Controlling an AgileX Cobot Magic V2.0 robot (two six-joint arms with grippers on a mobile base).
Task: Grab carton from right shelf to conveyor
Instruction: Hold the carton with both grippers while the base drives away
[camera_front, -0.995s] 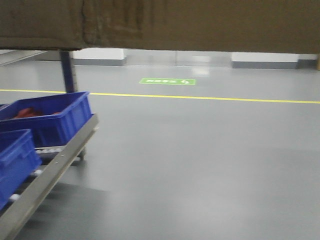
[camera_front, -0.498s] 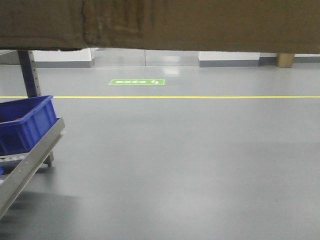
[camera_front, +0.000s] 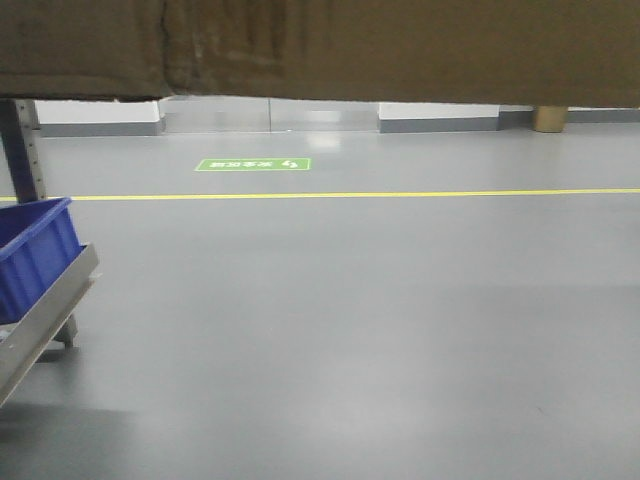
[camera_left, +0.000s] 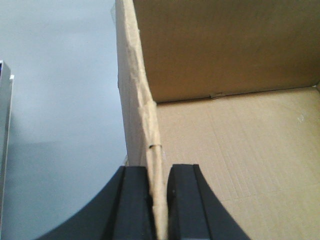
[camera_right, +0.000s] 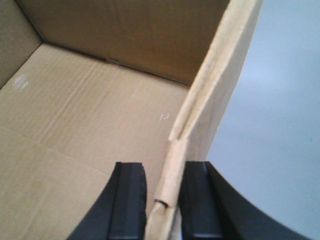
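**A:** Entry one, the fingers?

**B:** Left gripper (camera_left: 159, 180): black fingers (camera_left: 134, 200) at a narrow gap, clamped on the left side wall of the carton (camera_left: 240, 165), one outside and one inside. Right gripper (camera_right: 164, 172): black fingers (camera_right: 127, 200) equally narrow, pinching the opposite wall where the cardboard lies doubled over.

**A:** Entry two, the carton itself?

**B:** Brown corrugated box, top open, its ribbed bottom panel showing in both wrist views. It hangs between the two grippers, with grey floor (camera_front: 350, 330) visible past each gripped wall.

**A:** What stands in the way?

**B:** In the front view the carton's creased face fills the whole top edge and hides the upper part of the room. The floor ahead is open.

**A:** Entry three, surroundings, nearest first?

**B:** Lower left corner: a steel rail (camera_front: 45, 310) running slantwise, with a blue bin (camera_front: 35, 255) resting against its inner edge. Behind them is a grey upright post (camera_front: 20, 145). Farther out, a yellow line (camera_front: 400, 193) crosses the floor from side to side. Just beyond it is a green floor sign (camera_front: 252, 164), its lettering too small to read. Farthest is the wall base (camera_front: 440, 120), with a tan cylinder (camera_front: 548, 118) standing at its right end.
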